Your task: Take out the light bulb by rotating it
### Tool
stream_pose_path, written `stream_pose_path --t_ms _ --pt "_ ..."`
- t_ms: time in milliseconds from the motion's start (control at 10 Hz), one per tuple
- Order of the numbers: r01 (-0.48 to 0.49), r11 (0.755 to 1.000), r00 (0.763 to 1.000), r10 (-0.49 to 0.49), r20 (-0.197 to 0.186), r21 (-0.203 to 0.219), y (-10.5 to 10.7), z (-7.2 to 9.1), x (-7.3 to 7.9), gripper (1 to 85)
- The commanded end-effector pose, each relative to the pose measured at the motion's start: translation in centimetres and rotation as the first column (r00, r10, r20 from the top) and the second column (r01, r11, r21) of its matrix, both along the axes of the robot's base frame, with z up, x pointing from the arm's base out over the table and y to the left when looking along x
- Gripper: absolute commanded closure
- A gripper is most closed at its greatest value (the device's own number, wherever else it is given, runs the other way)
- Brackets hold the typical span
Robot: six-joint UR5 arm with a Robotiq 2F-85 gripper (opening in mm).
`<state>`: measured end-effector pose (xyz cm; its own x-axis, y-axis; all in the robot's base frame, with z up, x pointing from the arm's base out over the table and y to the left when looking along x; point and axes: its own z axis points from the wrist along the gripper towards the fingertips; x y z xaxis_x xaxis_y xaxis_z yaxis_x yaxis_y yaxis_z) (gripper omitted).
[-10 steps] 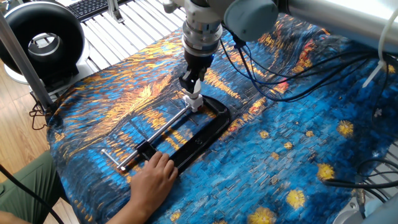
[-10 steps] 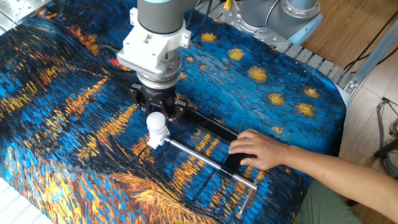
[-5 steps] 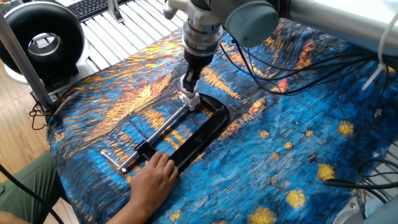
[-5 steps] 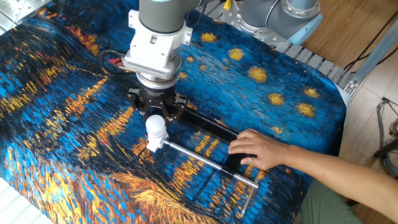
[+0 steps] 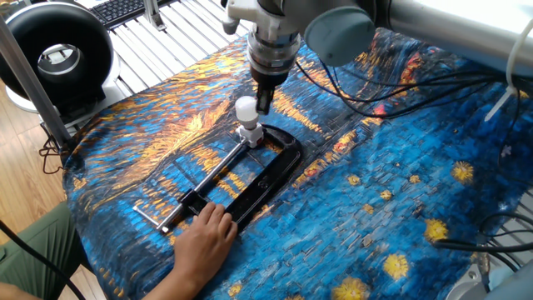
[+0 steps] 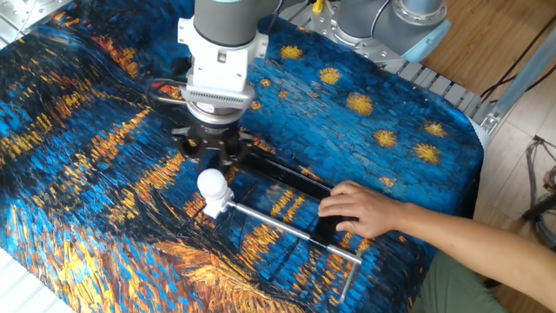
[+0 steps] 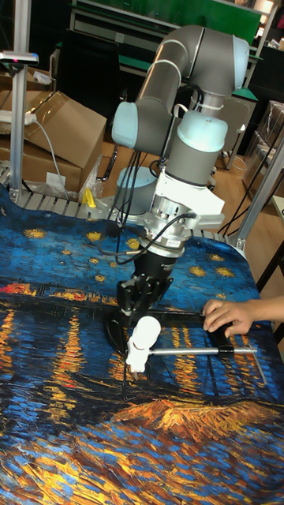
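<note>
The light bulb [image 5: 246, 108] [image 6: 211, 183] [image 7: 145, 329], a small white frosted globe, stands upright in a small white socket [image 5: 252, 133] [image 6: 214, 207] [image 7: 135, 361]. A black C-clamp [image 5: 271, 177] [image 6: 291, 178] pinches the socket with its steel screw rod [image 5: 212, 171] [image 6: 278, 224] [image 7: 193, 351]. My gripper [image 5: 261, 102] [image 6: 211, 155] [image 7: 140, 304] hangs just above and behind the globe. Its dark fingers stand apart, open, and nothing is held between them. The bulb shows whole below the fingertips.
A person's hand [image 5: 204, 237] [image 6: 356, 209] [image 7: 229, 314] presses on the clamp's far end. A starry blue and orange cloth [image 5: 400, 192] covers the table. A black round fan [image 5: 58, 54] stands off the left edge. Cables [image 5: 391, 92] trail behind the arm.
The gripper was around the bulb a second ago. It has since let go and moved aside, so the whole globe shows. Clamp and hand have stayed put.
</note>
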<state>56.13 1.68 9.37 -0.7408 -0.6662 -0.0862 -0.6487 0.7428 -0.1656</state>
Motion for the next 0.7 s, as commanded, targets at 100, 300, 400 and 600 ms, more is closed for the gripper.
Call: stream_pose_path --t_ms 100,300,400,600 --pt "0.109 0.993 0.987 -0.104 -0.121 0.041 -0.3 1.0 -2.6 26.0" --pt "0.198 0.977 0.970 -0.183 -0.162 0.081 1.2 1.8 -2.9 26.7" --pt "0.242 0.965 0.960 -0.223 -0.170 0.097 2.0 1.9 -2.7 28.7" --pt "0.288 0.952 0.949 -0.270 -0.160 0.103 2.8 2.0 -1.9 31.0"
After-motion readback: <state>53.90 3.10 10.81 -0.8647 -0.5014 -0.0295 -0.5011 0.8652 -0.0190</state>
